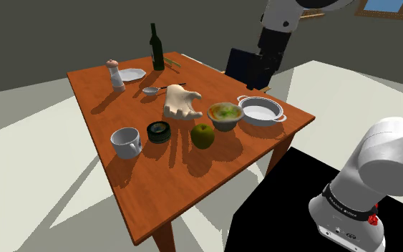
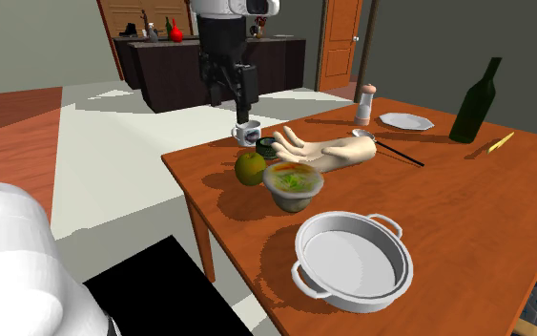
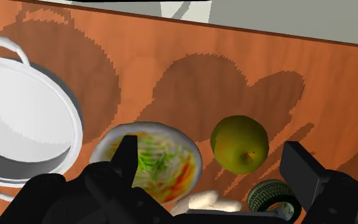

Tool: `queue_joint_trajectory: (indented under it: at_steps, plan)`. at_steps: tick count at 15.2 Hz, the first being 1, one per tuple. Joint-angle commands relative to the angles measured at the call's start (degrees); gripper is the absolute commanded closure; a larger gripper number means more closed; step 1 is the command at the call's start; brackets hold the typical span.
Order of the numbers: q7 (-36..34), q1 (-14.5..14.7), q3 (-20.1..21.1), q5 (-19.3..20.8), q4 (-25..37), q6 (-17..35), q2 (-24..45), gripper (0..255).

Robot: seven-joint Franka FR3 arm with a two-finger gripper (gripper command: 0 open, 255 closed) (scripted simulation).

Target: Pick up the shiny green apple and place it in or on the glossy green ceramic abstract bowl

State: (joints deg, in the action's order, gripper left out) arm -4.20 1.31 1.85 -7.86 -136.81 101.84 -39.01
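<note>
Tool [image 3: 210, 147] spread wide, holding nothing, raised above the counter [image 1: 157, 186]. The green apple [image 3: 239, 144] rests on the counter below, framed between the 2 fingers [image 3: 125, 158] without contact, beside the green-patterned bowl [image 3: 149, 160] and a pale model hand [image 1: 182, 102].

Crowded apple [image 1: 202, 134], open from above
A food bowl [image 1: 222, 114] sits just beside it, a model hand [image 1: 181, 102] behind, a dark bowl [image 1: 158, 132] near; bare table [image 1: 185, 179] lies toward the near edge.
</note>
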Motion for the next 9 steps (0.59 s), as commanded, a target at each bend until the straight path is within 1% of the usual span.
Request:
queue_joint_trajectory:
  at_steps: [1,5,9]
  plan:
    - [-1.5,0.5,1.7,-0.6,0.4,3.5,3.6,0]
    - [-3.9,1.2,4.6,-1.0,1.3,10.0,10.6,0]
    - [-6.6,1.6,7.3,-0.7,3.4,15.9,18.4,0]
